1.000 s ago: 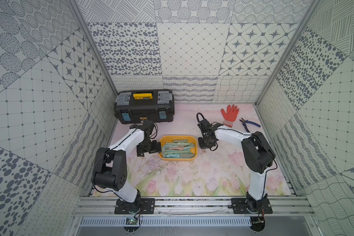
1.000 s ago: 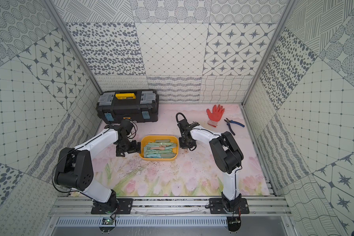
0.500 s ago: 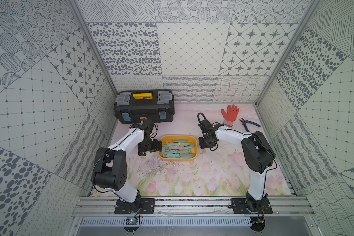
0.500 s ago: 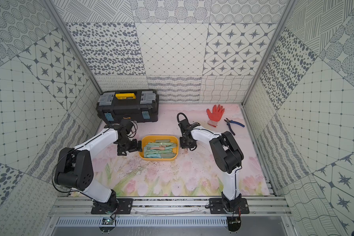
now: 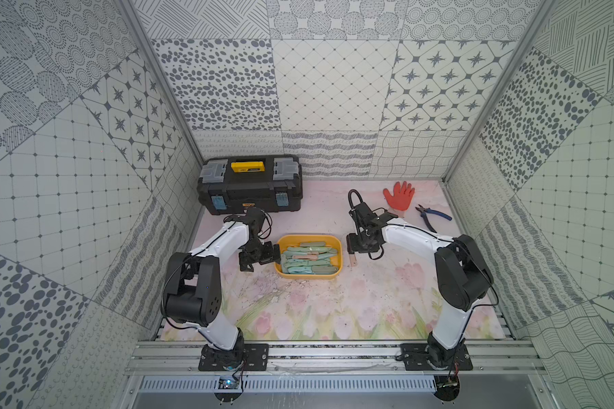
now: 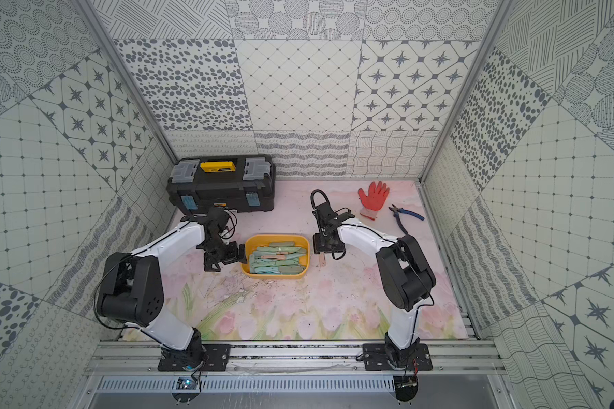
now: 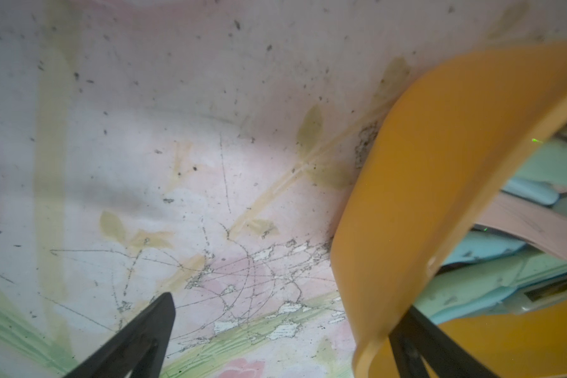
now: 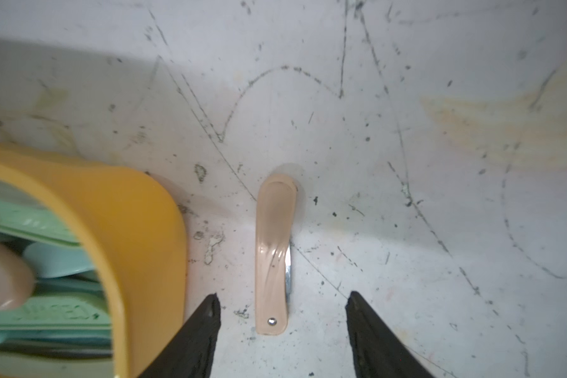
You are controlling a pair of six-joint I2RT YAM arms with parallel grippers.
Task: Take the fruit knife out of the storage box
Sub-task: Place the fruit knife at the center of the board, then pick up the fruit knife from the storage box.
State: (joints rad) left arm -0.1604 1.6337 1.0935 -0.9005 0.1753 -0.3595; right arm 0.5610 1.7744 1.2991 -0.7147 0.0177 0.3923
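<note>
Knife (image 8: 274, 258) is out of the box (image 5: 309, 236). It lies flat on the mat (image 5: 334, 301), just beside the box's short end on the R arm's side, w/ a small gap btw them. Beige handle, folded shut, w/ a thin strip of metal blade showing along one edge and a rivet at the end nearest the claw.

R claw (image 8: 282, 295) hangs right over that end, fingers spread, one each side of the handle w/ clear gaps. It's pinching nothing.

L claw (image 7: 287, 304) is at the box's opposite end, spread wide and straddling the wall: one finger (image 7: 403, 333) inside the box, the other (image 7: 144, 327) outside over the mat. Can't tell if either touches the wall. Nothing is held.

The box sits mid-mat btw the two claws, packed w/ more folded knives (image 5: 311, 260), green, blue and a couple pink, lying lengthwise.

At the back: a black toolbox (image 5: 250, 187) vs the rear wall on the L arm's side. A red glove (image 5: 399, 194) and blue-handled pliers (image 5: 433, 216) are on the R side, well apart from the box.
</note>
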